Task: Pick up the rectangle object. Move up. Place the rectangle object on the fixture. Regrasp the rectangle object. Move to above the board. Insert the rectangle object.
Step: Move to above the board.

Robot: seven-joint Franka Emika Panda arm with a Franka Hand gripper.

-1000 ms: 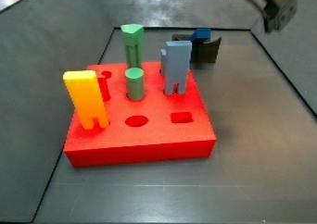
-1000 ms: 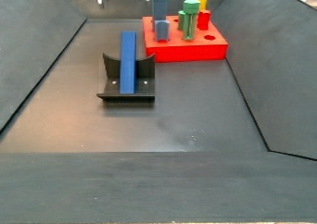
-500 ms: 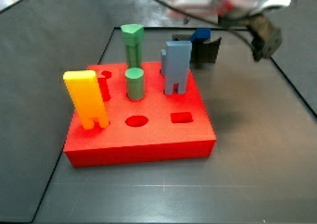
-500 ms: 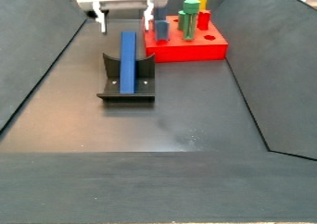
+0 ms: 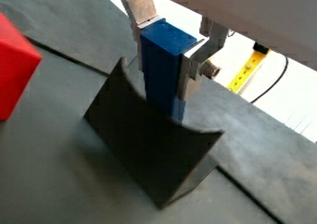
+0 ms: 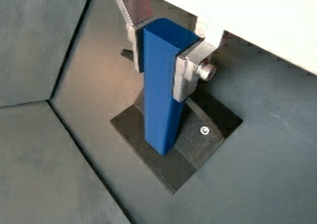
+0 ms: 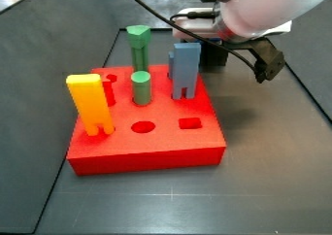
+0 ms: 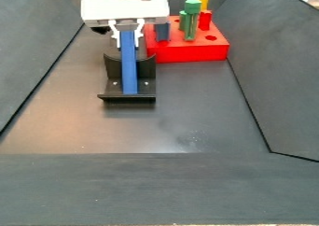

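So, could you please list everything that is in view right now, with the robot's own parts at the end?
Rectangle object: one, dark blue, leaning on the fixture, its upper end between the gripper's fingers.
Fixture: one, black, on the floor in front of the board.
Board: one, bright red, on the floor.
Yellow peg: one, standing in the board.
Green pegs: two, standing in the board.
Paler blue blocks: two, standing in the board.
Floor: dark grey, with sloping walls.
Yellow strip: one, outside the bin, in a wrist view.
Gripper: silver fingers either side of the bar's top; contact unclear.
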